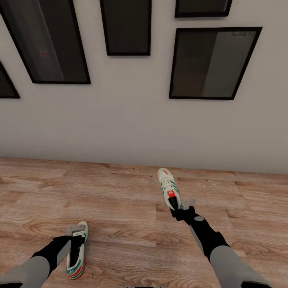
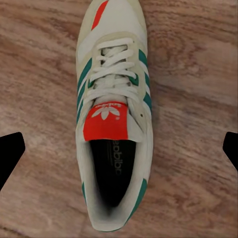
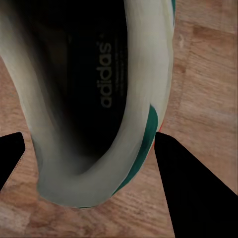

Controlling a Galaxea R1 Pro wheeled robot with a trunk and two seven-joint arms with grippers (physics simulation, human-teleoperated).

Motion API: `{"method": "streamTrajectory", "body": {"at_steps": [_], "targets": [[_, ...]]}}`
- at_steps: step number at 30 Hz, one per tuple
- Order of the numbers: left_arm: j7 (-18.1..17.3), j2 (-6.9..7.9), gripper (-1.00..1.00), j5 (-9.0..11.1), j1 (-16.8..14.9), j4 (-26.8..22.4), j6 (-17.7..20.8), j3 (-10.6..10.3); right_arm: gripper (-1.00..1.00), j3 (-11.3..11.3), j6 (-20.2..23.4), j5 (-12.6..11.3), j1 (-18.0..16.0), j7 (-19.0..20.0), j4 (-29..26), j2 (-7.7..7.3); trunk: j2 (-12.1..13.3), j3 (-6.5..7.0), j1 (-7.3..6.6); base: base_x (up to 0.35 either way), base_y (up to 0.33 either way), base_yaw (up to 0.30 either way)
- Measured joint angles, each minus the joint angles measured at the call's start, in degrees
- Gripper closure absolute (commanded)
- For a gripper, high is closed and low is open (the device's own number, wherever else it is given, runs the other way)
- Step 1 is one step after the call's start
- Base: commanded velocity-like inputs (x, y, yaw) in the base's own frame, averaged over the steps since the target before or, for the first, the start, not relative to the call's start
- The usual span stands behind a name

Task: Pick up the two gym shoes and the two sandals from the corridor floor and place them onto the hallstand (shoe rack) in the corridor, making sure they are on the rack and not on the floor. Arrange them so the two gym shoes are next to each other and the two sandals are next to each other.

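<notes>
My left pincer hung spread wide over the near gym shoe, its fingertips apart on either side and touching nothing. Farther right on the wood-plank corridor floor, my right pincer stood open around the heel of the second gym shoe, one finger against its collar. A pale wall with dark frames stood beyond.

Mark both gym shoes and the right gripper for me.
left gym shoe (image 1: 77,253), head view, on its laces.
right gym shoe (image 1: 168,187), head view, on its laced upper.
right gripper (image 1: 185,206), head view, between its fingertips at the shoe's heel opening.
</notes>
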Motion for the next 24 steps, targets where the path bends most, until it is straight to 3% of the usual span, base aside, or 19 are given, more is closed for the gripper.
{"method": "streamTrajectory", "body": {"at_steps": [3, 24], "targets": [[0.0, 0.02, -1.0, 0.0, 0.0, 0.0, 0.0, 0.0, 1.0, 0.0, 0.0, 0.0, 0.0, 0.0, -0.1, 0.02, 0.0, 0.0, 0.0, 0.0, 0.0, 0.0], [0.0, 0.13, -1.0, 0.0, 0.0, 0.0, 0.0, 0.0, 1.0, 0.1, 0.0, 0.0, 0.0, 0.0, -0.2, 0.04, -0.2, -3.32, 0.39, 0.0, 0.0, 0.0]]}}
